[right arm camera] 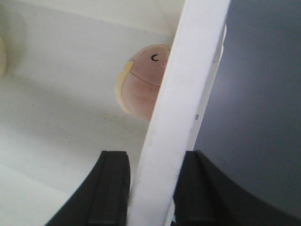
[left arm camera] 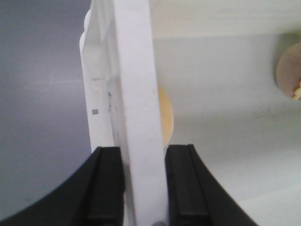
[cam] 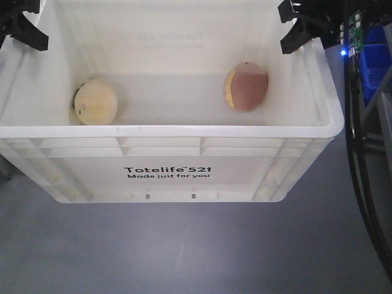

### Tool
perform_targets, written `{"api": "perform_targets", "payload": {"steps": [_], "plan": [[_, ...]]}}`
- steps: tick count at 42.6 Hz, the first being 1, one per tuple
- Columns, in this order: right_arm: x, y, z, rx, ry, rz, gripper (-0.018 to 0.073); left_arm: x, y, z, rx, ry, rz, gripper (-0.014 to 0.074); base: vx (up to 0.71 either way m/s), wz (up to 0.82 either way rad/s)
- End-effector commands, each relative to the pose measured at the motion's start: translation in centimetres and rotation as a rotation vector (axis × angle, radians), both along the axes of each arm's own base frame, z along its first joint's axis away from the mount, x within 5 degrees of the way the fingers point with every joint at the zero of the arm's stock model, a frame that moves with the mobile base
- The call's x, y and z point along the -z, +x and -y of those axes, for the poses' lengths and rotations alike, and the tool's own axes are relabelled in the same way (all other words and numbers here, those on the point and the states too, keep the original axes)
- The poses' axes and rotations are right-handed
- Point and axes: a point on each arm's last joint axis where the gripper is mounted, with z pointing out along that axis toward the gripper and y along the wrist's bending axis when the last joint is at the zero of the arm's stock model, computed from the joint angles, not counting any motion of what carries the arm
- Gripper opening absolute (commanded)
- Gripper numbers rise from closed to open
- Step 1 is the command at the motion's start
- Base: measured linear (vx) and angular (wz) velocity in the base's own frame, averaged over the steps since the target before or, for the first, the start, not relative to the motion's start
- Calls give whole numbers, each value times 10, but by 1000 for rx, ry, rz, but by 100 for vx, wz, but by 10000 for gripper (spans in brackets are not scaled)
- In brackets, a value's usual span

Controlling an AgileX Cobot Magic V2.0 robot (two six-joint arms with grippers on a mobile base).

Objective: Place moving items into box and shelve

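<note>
The off-white box (cam: 168,153), printed "Totelife 521", hangs above the grey floor, held by both side rims. Inside it the cream-yellow ball (cam: 96,102) lies at the left and the pinkish-brown ball (cam: 245,86) at the right. My left gripper (cam: 24,27) is shut on the left rim (left arm camera: 134,94), one black finger on each side of the wall; the cream ball (left arm camera: 165,117) peeks out behind that rim. My right gripper (cam: 300,27) is shut on the right rim (right arm camera: 188,84), with the pinkish-brown ball (right arm camera: 141,89) just inside the wall.
Blue plastic bins (cam: 373,61) stand at the right behind black cables (cam: 361,159). Grey floor (cam: 184,245) lies below and in front of the box.
</note>
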Motion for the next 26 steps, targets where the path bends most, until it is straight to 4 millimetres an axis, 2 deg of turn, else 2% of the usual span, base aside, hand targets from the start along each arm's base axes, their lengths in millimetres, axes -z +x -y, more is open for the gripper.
{"api": "perform_targets", "payload": {"steps": [1,26], "plan": [[-38,-19,-14,-65,186,131,-3,-36,-13,16,29,-190,159,-4,40,-38],[-38,-19,-14,-65,186,131,-1,-36,-13,16,29,-190,160,-4,44,-31]]}}
